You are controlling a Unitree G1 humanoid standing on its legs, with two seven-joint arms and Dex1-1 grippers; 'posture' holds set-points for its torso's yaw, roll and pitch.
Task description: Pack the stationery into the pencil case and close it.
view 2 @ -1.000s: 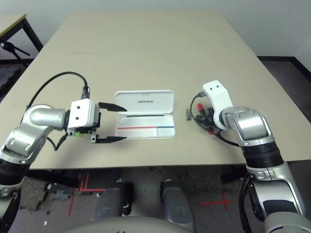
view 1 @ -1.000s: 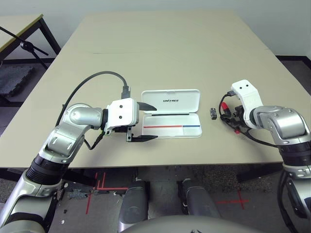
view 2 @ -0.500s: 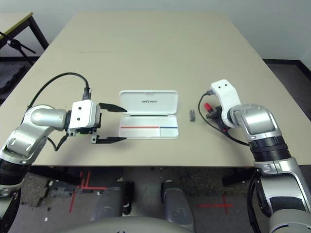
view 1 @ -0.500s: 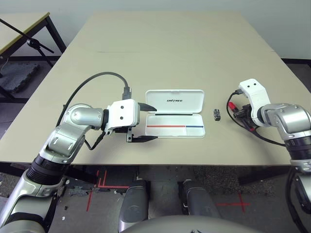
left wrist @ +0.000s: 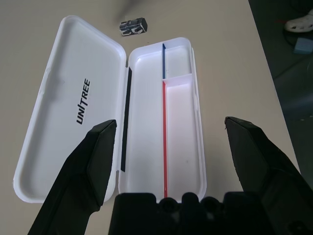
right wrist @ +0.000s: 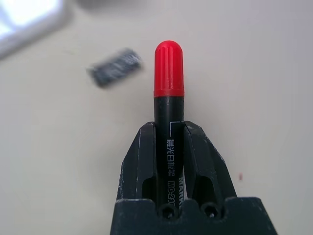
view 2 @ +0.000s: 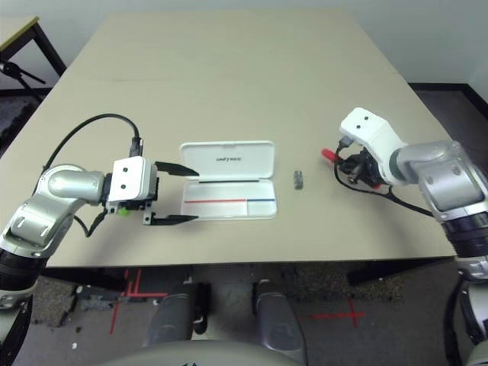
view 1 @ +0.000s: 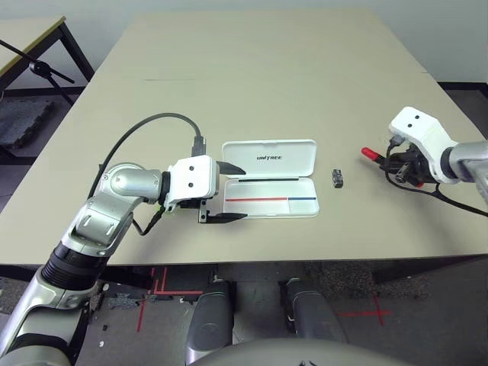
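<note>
The white pencil case (view 1: 271, 197) lies open on the table, its lid (view 1: 268, 158) folded back and its tray empty. My left gripper (view 1: 238, 193) is open at the case's left end, one finger on each side of the tray (left wrist: 181, 122). My right gripper (right wrist: 169, 131) is shut on the red-and-black marker (view 1: 370, 154), held to the right of the case with its red cap pointing toward it. The tiny dark block (view 1: 336, 178) lies between the case and the marker. A lime-green bit (view 2: 120, 212) shows under my left wrist; I cannot tell what it is.
A black cable (view 1: 145, 122) loops from my left wrist over the table. The table's right edge (view 1: 450, 103) runs close behind my right gripper. A second table and a black stand (view 1: 42, 69) are off to the far left.
My right gripper has shut on the marker and lifted it off the table. The left arm and the case have not moved.
</note>
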